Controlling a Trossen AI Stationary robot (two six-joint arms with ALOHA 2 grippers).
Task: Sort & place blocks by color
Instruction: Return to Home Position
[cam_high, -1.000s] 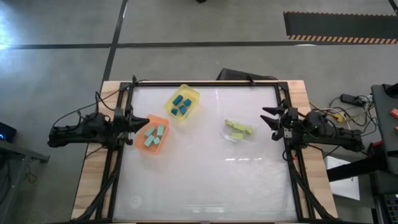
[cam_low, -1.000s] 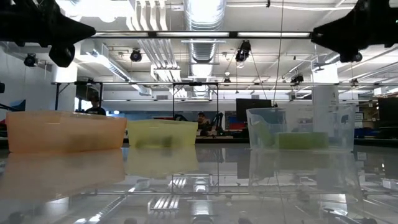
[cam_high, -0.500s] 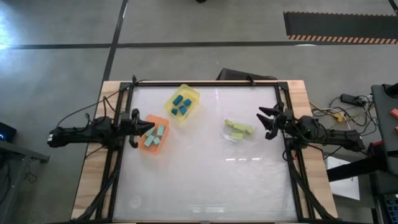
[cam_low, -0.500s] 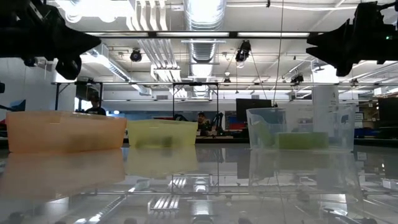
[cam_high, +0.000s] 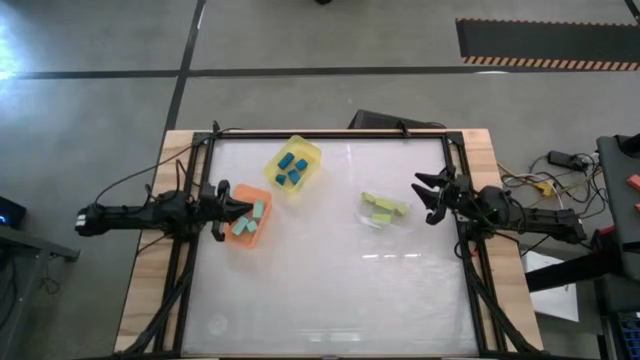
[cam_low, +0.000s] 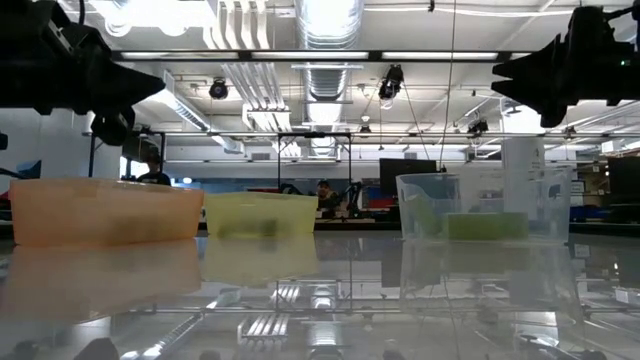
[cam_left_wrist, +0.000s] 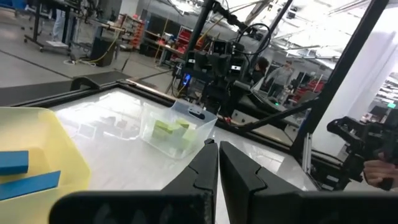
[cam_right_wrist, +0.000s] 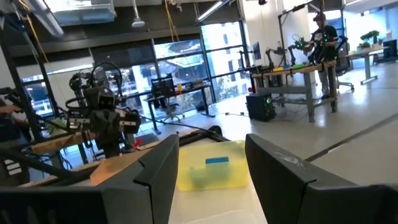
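My left tool (cam_high: 236, 206), pinched shut and empty, hangs at the orange bin (cam_high: 262, 235); my right tool (cam_high: 424, 196) is part open beside the clear dish (cam_high: 368, 222). Teal blocks (cam_high: 247, 218) lie in the orange bin, yellow-green blocks (cam_high: 382, 207) in the dish, dark blue blocks (cam_high: 292, 168) in the yellow bin (cam_high: 312, 150) beyond. Sorting looks finished.

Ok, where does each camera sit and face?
High: overhead, straight down on the table; left pincer over the orange bin, right pincer beside the clear dish.
Low: table height, level toward the room; both pincers at top corners.
Left wrist: faces the clear dish; own shut fingers.
Right wrist: faces the yellow bin; own open fingers.
Shared: all four show the yellow bin.
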